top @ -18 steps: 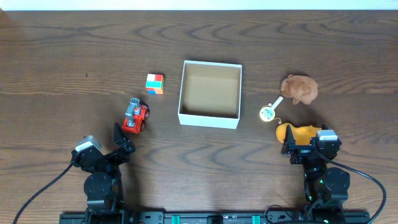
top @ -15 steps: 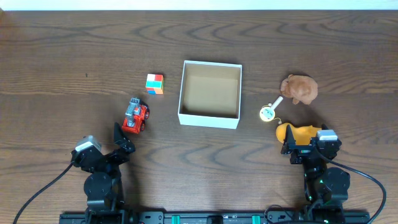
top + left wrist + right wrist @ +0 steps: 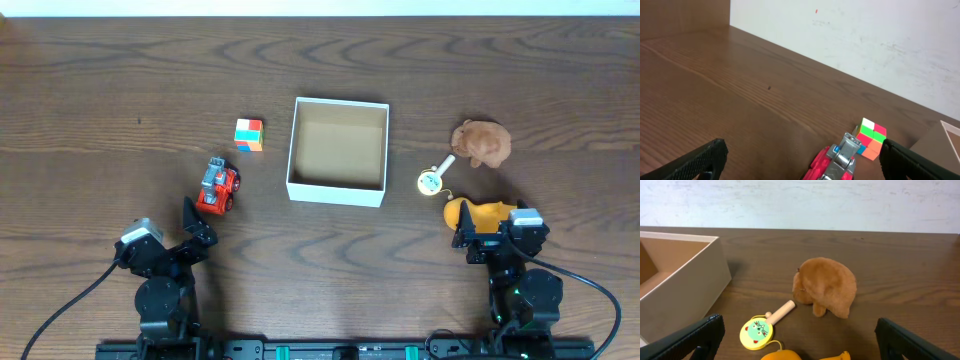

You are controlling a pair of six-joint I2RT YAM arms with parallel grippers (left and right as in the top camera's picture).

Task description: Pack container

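The container [image 3: 337,192] is a square white box with a tan bottom, empty, at the table's middle; its wall shows in the right wrist view [image 3: 687,292]. A red toy truck [image 3: 217,187] and a coloured cube [image 3: 249,134] lie left of it; both show in the left wrist view, truck [image 3: 836,161], cube [image 3: 871,137]. A brown plush [image 3: 481,142], a yellow rattle [image 3: 431,180] and an orange toy [image 3: 474,214] lie right of it. My left gripper [image 3: 198,224] is open just short of the truck. My right gripper [image 3: 484,234] is open well above the orange toy.
The light wall stands behind the table's far edge [image 3: 850,35]. In the right wrist view the plush [image 3: 826,286] sits beyond the rattle [image 3: 758,332], with the orange toy [image 3: 805,355] at the bottom edge.
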